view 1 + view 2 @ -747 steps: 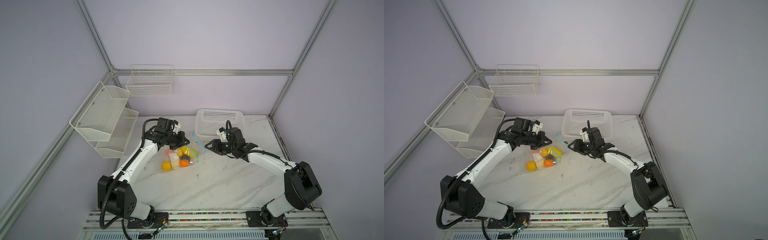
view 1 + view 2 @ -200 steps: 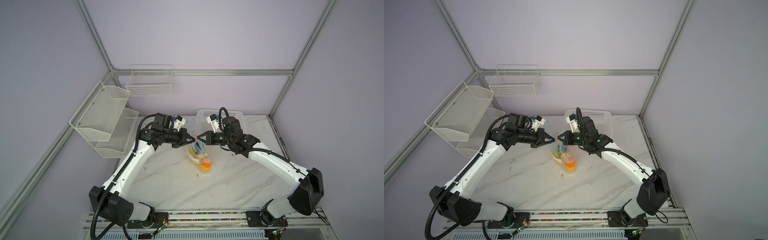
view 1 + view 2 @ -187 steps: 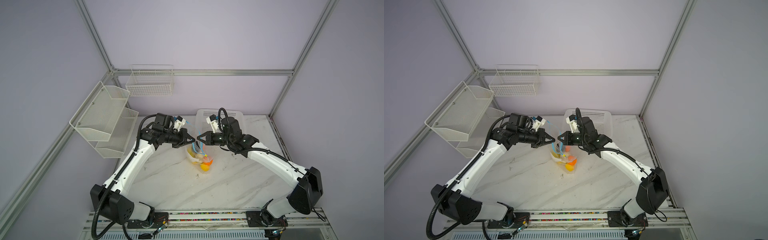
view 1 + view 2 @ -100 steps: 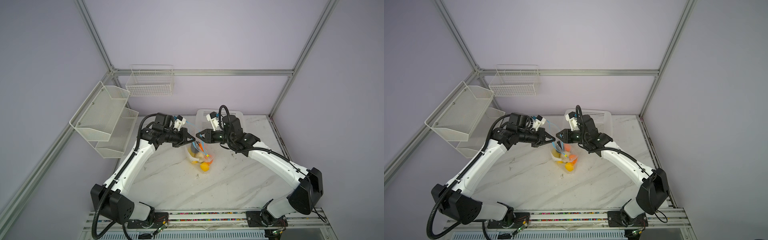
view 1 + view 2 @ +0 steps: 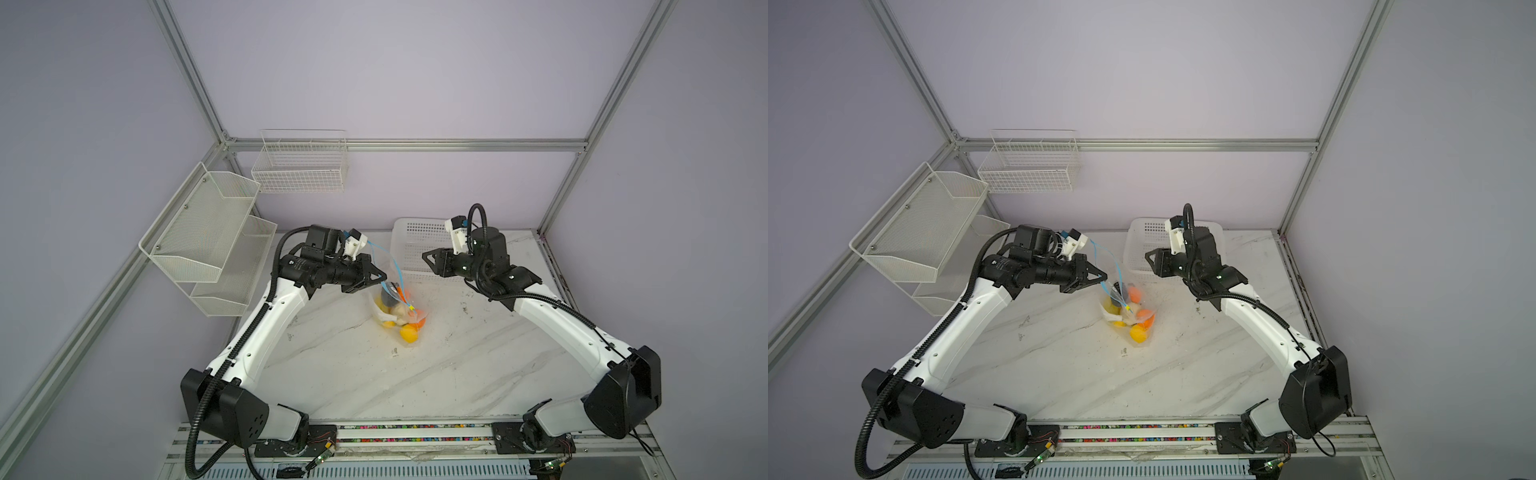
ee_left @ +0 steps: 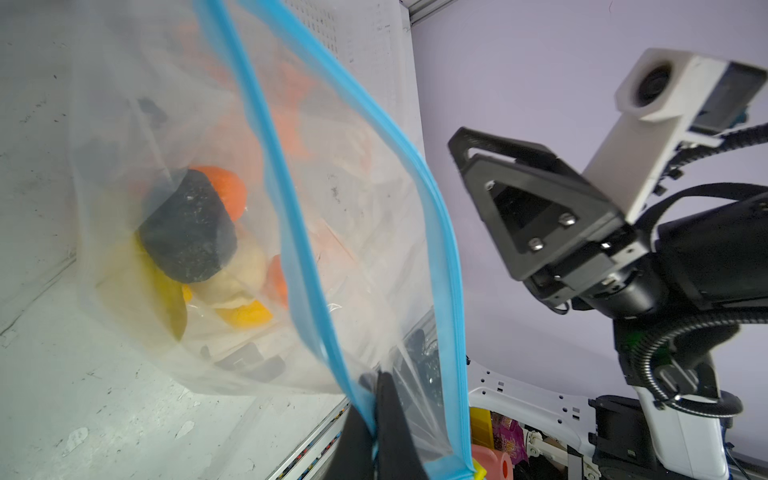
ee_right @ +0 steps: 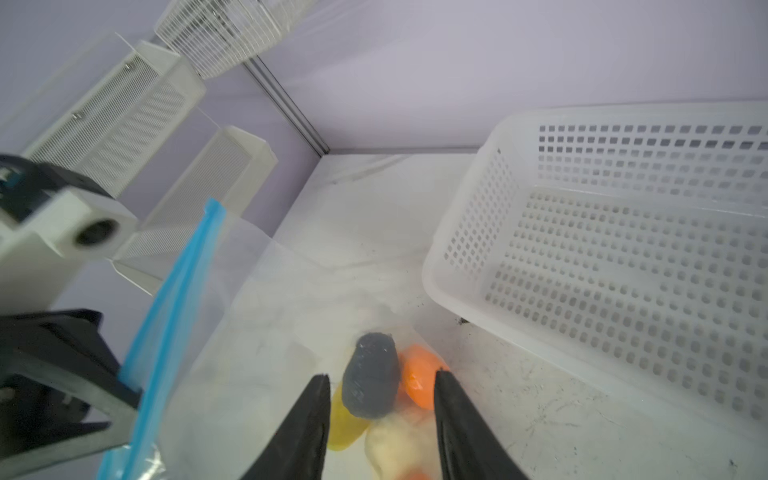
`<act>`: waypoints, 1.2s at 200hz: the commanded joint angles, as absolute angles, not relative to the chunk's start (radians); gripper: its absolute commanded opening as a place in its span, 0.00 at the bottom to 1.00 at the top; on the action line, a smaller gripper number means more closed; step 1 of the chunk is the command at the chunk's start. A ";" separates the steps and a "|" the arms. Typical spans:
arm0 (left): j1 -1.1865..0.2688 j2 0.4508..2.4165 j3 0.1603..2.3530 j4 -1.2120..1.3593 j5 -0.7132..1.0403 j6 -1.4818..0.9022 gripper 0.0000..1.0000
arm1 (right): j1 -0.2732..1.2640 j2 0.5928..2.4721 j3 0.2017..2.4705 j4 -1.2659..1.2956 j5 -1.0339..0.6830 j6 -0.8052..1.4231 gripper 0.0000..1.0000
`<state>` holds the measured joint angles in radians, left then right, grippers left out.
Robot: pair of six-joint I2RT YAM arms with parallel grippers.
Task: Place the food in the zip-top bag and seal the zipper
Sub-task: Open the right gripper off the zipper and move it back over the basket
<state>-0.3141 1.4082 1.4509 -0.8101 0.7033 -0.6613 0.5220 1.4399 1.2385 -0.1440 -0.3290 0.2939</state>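
Right gripper (image 7: pixel 381 374) withdrew, jaws apart | left gripper (image 6: pixel 376 397) pinches zipper (image 6: pixel 287 232), clearest in left wrist view

No readable text anywhere.
Dark print (image 6: pixel 249 363) on the bag (image 6: pixel 353 199), seen in the left wrist view, is too blurred to read.

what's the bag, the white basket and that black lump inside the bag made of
The zip-top bag looks like thin clear plastic film: glossy, creased and see-through. Its zipper is a light-blue plastic strip that looks smoother and stiffer. The white basket looks like rigid moulded plastic, semi-matte, with regular square perforations. The black lump has a matte, speckled, rough surface. It may be foam or soft plastic, but the look leaves that open.
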 commanded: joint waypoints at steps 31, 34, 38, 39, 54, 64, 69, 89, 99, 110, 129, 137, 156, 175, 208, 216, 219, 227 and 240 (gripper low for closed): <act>-0.309 1.405 1.514 -0.807 0.733 -0.643 0.00 | 0.634 1.381 1.061 0.013 -0.367 0.123 0.43; -0.310 1.405 1.516 -0.806 0.734 -0.643 0.00 | 0.642 1.381 1.059 0.016 -0.368 0.119 0.43; -0.310 1.426 1.521 -0.807 0.737 -0.644 0.00 | 0.653 1.380 1.055 0.024 -0.371 0.116 0.43; -0.310 1.433 1.523 -0.807 0.738 -0.643 0.00 | 0.656 1.380 1.054 0.025 -0.372 0.115 0.43; -0.315 1.451 1.536 -0.807 0.744 -0.644 0.00 | 0.695 1.379 1.044 0.051 -0.395 0.099 0.43; -0.320 1.458 1.545 -0.807 0.745 -0.645 0.00 | 0.719 1.379 1.040 0.065 -0.403 0.097 0.43; -0.325 1.461 1.549 -0.806 0.744 -0.644 0.00 | 0.729 1.378 1.040 0.071 -0.407 0.096 0.43; -0.347 1.475 1.569 -0.805 0.745 -0.646 0.00 | 0.768 1.379 1.048 0.087 -0.408 0.094 0.43; -0.361 1.480 1.581 -0.807 0.746 -0.647 0.00 | 0.784 1.379 1.060 0.091 -0.420 0.090 0.43; -0.375 1.485 1.599 -0.806 0.745 -0.650 0.00 | 0.805 1.379 1.075 0.098 -0.423 0.086 0.43; -0.388 1.488 1.624 -0.806 0.742 -0.649 0.00 | 0.836 1.379 1.103 0.102 -0.419 0.072 0.43; -0.390 1.488 1.631 -0.807 0.744 -0.649 0.00 | 0.845 1.379 1.117 0.097 -0.419 0.067 0.43; -0.389 1.484 1.637 -0.807 0.741 -0.649 0.00 | 0.855 1.387 1.142 0.092 -0.415 0.059 0.43; -0.390 1.477 1.635 -0.805 0.738 -0.646 0.00 | 0.860 1.392 1.160 0.094 -0.414 0.056 0.43; -0.386 1.479 1.605 -0.818 0.726 -0.625 0.00 | 0.860 1.398 1.155 0.099 -0.403 0.046 0.43; -0.385 1.481 1.598 -0.821 0.725 -0.620 0.00 | 0.861 1.399 1.155 0.092 -0.396 0.042 0.43; -0.383 1.481 1.594 -0.821 0.725 -0.618 0.00 | 0.860 1.399 1.157 0.087 -0.395 0.040 0.43; -0.381 1.484 1.590 -0.822 0.727 -0.614 0.00 | 0.860 1.394 1.165 0.072 -0.391 0.030 0.44; -0.376 1.485 1.586 -0.826 0.728 -0.605 0.00 | 0.860 1.378 1.181 0.051 -0.401 0.014 0.45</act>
<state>-0.3862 1.4994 1.5616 -0.8284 0.7097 -0.6456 0.8558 1.3998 1.1469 0.0608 -0.4046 0.0643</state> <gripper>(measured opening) 0.047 0.448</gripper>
